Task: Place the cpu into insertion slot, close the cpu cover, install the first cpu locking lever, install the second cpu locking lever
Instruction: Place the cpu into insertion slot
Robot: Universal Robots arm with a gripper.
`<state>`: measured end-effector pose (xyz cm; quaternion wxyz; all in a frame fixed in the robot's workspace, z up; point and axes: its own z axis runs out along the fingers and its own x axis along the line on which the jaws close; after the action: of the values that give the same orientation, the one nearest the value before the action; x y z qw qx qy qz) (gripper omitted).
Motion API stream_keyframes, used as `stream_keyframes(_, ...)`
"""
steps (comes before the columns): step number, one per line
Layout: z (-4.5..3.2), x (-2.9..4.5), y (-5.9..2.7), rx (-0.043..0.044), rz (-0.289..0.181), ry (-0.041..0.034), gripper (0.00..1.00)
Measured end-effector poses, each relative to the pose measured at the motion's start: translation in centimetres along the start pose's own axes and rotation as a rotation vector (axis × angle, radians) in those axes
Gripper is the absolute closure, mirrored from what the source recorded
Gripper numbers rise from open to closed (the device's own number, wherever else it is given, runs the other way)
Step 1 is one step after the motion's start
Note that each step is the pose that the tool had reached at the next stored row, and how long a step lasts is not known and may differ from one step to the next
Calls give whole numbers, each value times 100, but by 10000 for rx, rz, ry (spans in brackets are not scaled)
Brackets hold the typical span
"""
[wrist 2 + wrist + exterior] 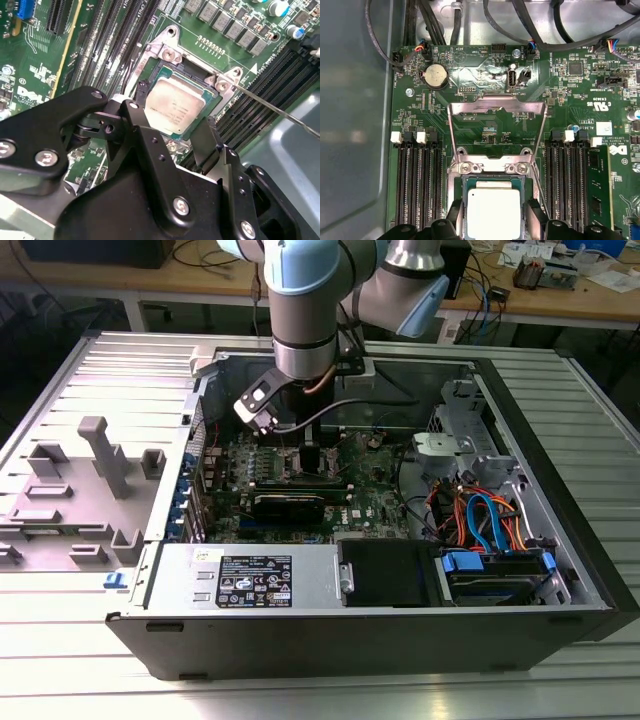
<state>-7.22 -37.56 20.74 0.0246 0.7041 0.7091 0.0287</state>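
Jaws are part open around the cpu [172,107]: the gripper [177,111] has one black finger beside each of two opposite edges, and the fingers [141,95] are clear of the chip's sides in both wrist views.

- Cpu lies flat in the slot [191,67], silver top up, within the metal rim.
- Cover [495,104] is not closed. In the first wrist view it stands swung back from the hinge edge of the slot, and the green board [485,75] shows through its window.
- Lever [280,114]: a thin metal rod runs out from one slot corner and passes over the memory slots [260,85]. It is not latched down.
- Long black memory slots flank the slot on both sides.
- Exterior view: the arm [300,310] reaches straight down into the open case [560,440], which lies on its side on a slatted table [600,670]. The gripper sits low over the board, towards the case's far wall.
- Orange and blue cables [480,515] are bundled at the exterior view's right of the board, well apart from the gripper.
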Motion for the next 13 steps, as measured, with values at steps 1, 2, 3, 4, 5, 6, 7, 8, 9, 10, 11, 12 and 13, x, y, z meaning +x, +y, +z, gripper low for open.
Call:
stream_keyframes(1, -16, 0, 2, 5, -1, 0, 38)
stream_keyframes(2, -26, 0, 3, 9, -1, 0, 38)
stream_keyframes(3, -43, 0, 4, 13, -1, 0, 38)
stream_keyframes(4, -54, 0, 6, 16, -1, 1, 38)
stream_keyframes(5, -66, 1, 7, 20, 0, 0, 39)
stream_keyframes(6, -84, 0, 9, 27, -1, 0, 46)
stream_keyframes(7, -99, 1, 11, 34, -1, 1, 53)
stream_keyframes(8, -128, 1, 17, 53, -2, 1, 58)
stream_keyframes(9, -145, 1, 20, 68, -1, 1, 65)
stream_keyframes(10, -157, 1, 23, 77, -1, 1, 71)
stream_keyframes(11, -171, 1, 28, 95, -2, 1, 77)
stream_keyframes(12, -177, 1, 31, 107, -1, 1, 83)
stream_keyframes(13, -181, 2, 34, 117, 0, 2, 83)
